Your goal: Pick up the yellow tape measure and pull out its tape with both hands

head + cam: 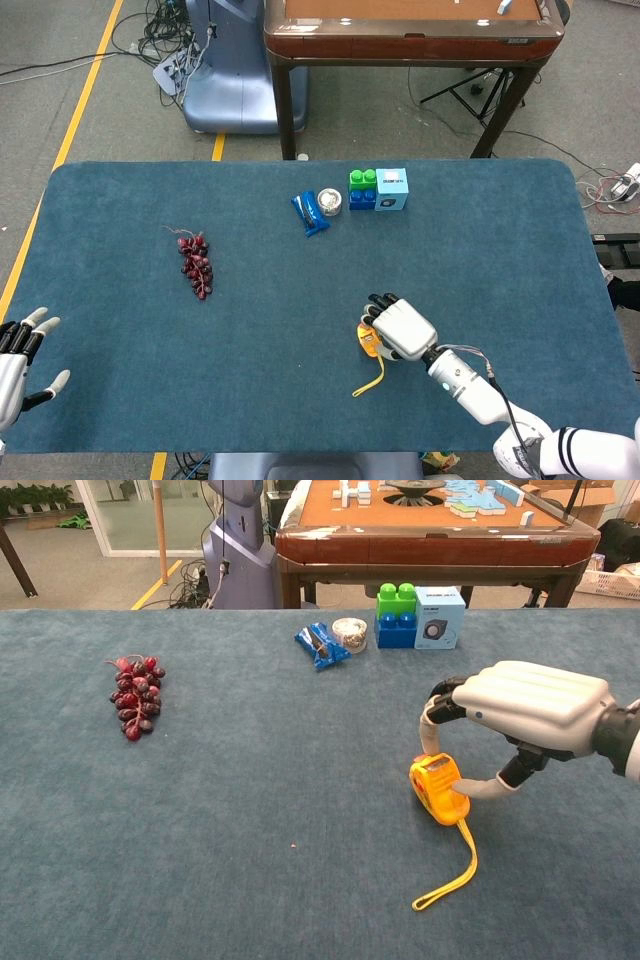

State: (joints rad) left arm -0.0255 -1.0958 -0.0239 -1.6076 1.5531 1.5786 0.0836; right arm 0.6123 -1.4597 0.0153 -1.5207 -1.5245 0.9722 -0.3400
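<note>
Done: our right robot hand clamps the yellow tape measure near the surface's front edge.
Left: lifting; left robot hand, fingers apart, pulls tape.

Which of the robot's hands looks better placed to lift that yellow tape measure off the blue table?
The right hand: its fingers already curl around the yellow tape measure. The left hand waits open at the table's near-left edge, well away from it.

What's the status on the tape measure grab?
Right hand curled around yellow tape measure, fingers touching it, case on the table. Left hand open at the table's near-left edge. Nothing in the way.
</note>
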